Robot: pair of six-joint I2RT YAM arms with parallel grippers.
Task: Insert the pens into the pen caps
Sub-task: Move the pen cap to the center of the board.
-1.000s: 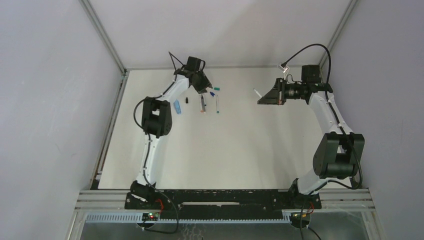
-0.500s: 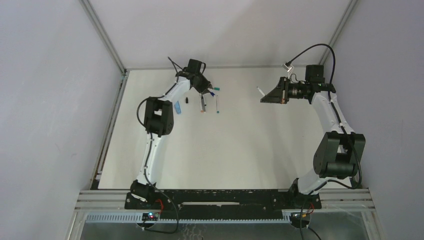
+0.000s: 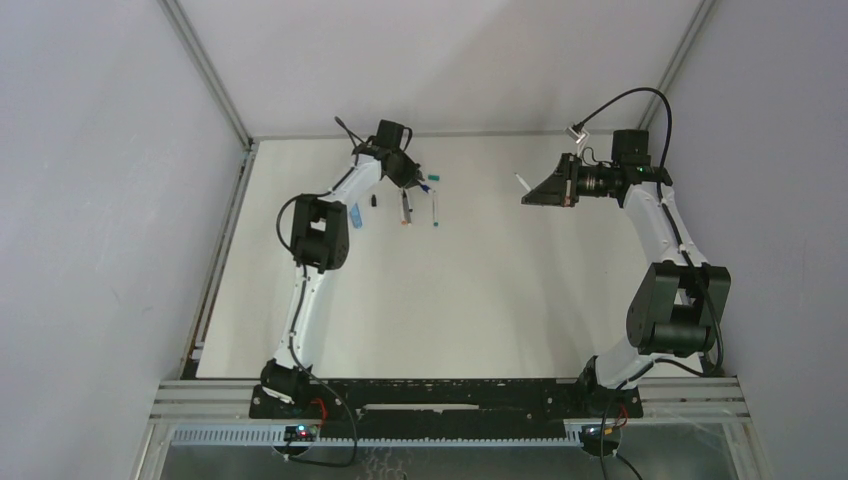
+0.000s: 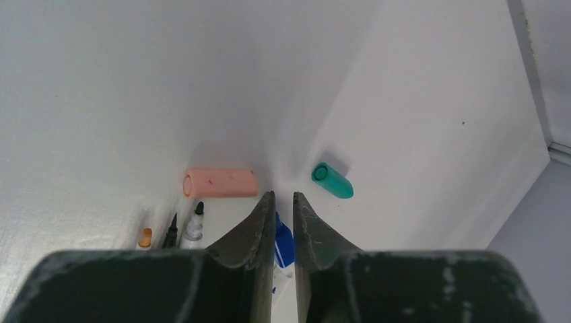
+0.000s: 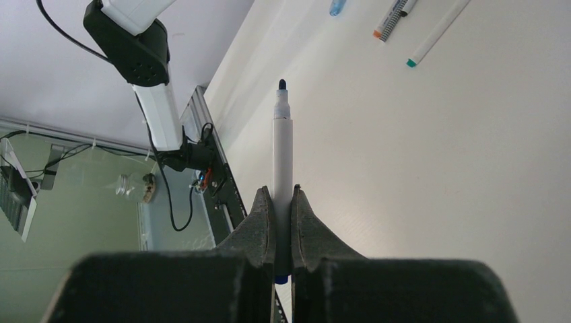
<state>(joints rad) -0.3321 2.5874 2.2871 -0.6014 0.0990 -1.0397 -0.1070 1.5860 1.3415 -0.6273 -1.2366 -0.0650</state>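
Note:
My left gripper (image 4: pixel 283 195) is down at the table's far left and shut on a blue pen cap (image 4: pixel 283 245), which fills the narrow gap between the jaws. Just beyond its tips lie a salmon-pink cap (image 4: pixel 220 182) and a teal cap (image 4: pixel 332 180). To its left, uncapped pen tips (image 4: pixel 195 221) point toward the pink cap. My right gripper (image 5: pixel 282 192) hovers above the table at the far right (image 3: pixel 527 198). It is shut on a white pen (image 5: pixel 282 155) whose bare dark-blue tip points away from the jaws.
From above, three pens (image 3: pixel 405 207) (image 3: pixel 436 208) lie side by side near the left gripper (image 3: pixel 410 178), with a fourth just to their right. A small black cap (image 3: pixel 374 200) and a thicker light-blue pen (image 3: pixel 354 213) lie to their left. Grey walls (image 3: pixel 120 200) enclose the table on three sides.
The left gripper moved slightly away from the back wall, came down over the caps and narrowed its jaws onto the blue cap. The right arm shifted a little to the right with its pen, then held still.

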